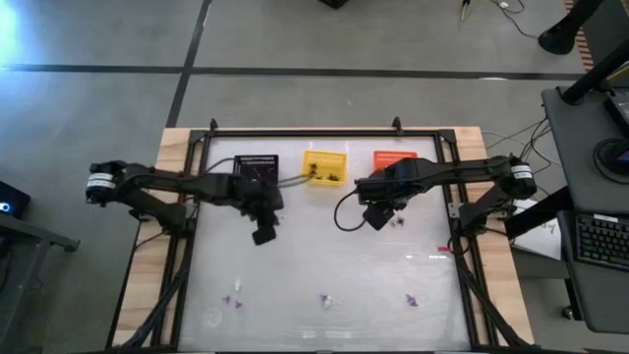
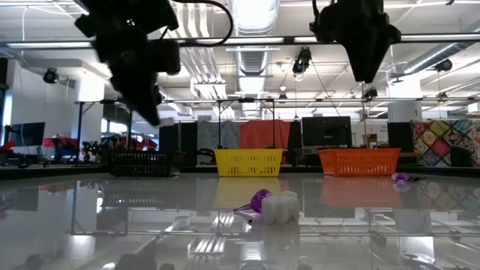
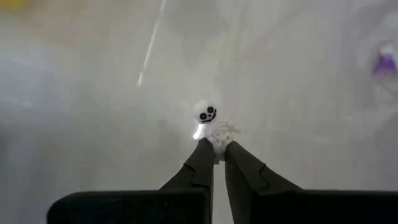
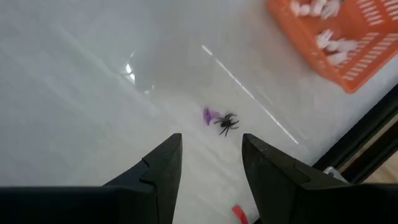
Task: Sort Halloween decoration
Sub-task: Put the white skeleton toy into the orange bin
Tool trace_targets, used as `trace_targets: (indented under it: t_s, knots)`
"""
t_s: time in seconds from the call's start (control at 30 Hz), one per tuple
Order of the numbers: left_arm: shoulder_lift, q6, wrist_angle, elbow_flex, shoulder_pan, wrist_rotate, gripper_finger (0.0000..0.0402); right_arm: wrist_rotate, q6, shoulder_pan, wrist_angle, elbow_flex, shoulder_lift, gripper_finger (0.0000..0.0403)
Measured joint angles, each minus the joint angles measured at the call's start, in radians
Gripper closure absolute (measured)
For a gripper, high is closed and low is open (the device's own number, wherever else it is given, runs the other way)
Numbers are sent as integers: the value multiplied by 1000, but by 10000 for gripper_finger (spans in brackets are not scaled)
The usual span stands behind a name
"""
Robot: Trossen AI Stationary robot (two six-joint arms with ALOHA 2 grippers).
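Observation:
My left gripper (image 3: 215, 148) is shut on a tiny white skeleton figure (image 3: 211, 123) with a round, black-eyed head. In the high view this gripper (image 1: 263, 236) hangs just in front of the black basket (image 1: 257, 167). My right gripper (image 4: 211, 155) stands open and points down near the orange basket (image 4: 329, 37). Below it, a black spider (image 4: 226, 122) and a purple trinket (image 4: 208, 116) lie on the glass table. More trinkets (image 1: 324, 300) lie near the table's front edge. My left gripper pinches the skeleton's lower body (image 3: 219, 140) between its two fingertips. The head (image 3: 205, 113) and arms stick out beyond the fingers. The fingers slant downward, and the low view shows the gripper (image 2: 152, 112) well above the glass, so the figure is lifted clear.
The black, yellow (image 1: 325, 165) and orange (image 1: 395, 157) baskets stand in a row along the table's far edge. The orange one holds white trinkets (image 4: 329, 40). A purple and a white trinket (image 2: 270, 206) lie mid-table. A black frame (image 1: 197, 197) borders the glass.

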Motion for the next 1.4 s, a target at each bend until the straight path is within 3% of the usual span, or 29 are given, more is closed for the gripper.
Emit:
trace_targets:
  t_s: [0.23, 0.37, 0.63, 0.9, 1.4]
  knots:
    - [0, 102, 12, 75, 137, 9, 400, 52, -10, 0, 108, 14, -3, 243]
    - [0, 146, 26, 118, 205, 79, 400, 55, -68, -12, 224, 14, -6, 243]
    - [-1, 196, 55, 171, 261, 92, 400, 53, -166, -84, 582, 14, -14, 243]
    - [-1, 187, 247, 172, 279, 90, 400, 49, -146, -153, 912, 13, -14, 243]
    - [-1, 178, 532, 172, 306, 89, 400, 51, -67, -217, 1032, 13, -14, 243]
